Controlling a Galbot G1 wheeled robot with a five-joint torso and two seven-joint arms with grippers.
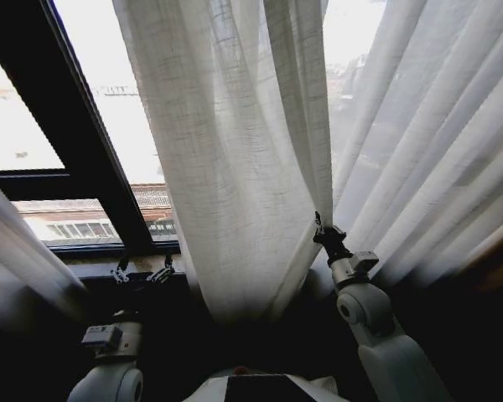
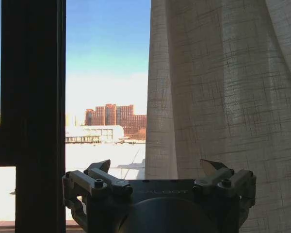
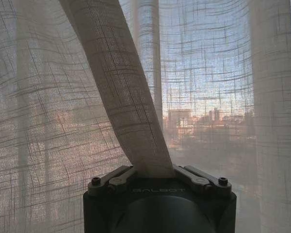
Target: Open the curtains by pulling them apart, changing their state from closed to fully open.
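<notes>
at the middle pleat, right gripper (image 1: 318,228) pinches the curtains (image 1: 235,167); left gripper (image 1: 142,272) spread, idle. pull steadily sideways, don't yank.

The curtains (image 1: 235,167) are sheer white cloth, loosely woven with a rough, slubby, matt weave. The window frame (image 1: 75,151) looks smooth, dark and matt. The right gripper (image 3: 153,175) is dull dark metal.
</notes>
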